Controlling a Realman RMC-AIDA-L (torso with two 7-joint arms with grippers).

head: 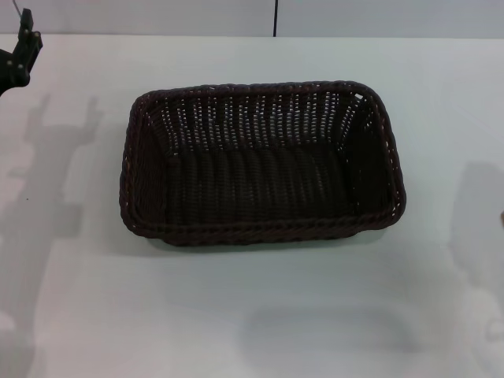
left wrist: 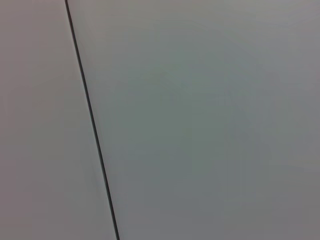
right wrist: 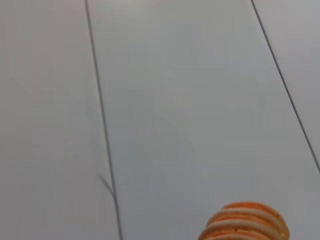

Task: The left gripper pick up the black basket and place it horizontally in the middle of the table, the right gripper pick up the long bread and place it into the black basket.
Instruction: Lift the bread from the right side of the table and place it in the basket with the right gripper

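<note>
In the head view, the black basket [head: 262, 163] is sitting in the middle of the bench [head: 252, 315] with its long axis running left to right, so the first half of the task is looking done. The basket is empty. The left hand [head: 19, 49] is showing only as a dark claw at the far left edge, well apart from the basket and raised clear of the bench; whether its fingers are spread or pressed together cannot be told from here. The right hand is not appearing in this view at all, and neither is the long bread, though a soft shadow is lying on the bench at the right edge.

In the left wrist view, nothing is showing but pale flat panels with one thin dark seam crossing them; no fingers and no task thing are visible.

In the right wrist view, the end of the long bread [right wrist: 246, 222] is poking in at the picture's edge, tan with orange ridged stripes, against pale seamed panels. The right hand's own fingers are not showing, so whether they are pinching the bread cannot be told. Judging from this, the bread is lying off to the right of the basket, the right arm is the nearer one, and the coming move is calling for a carry leftward to over the basket's open middle.
</note>
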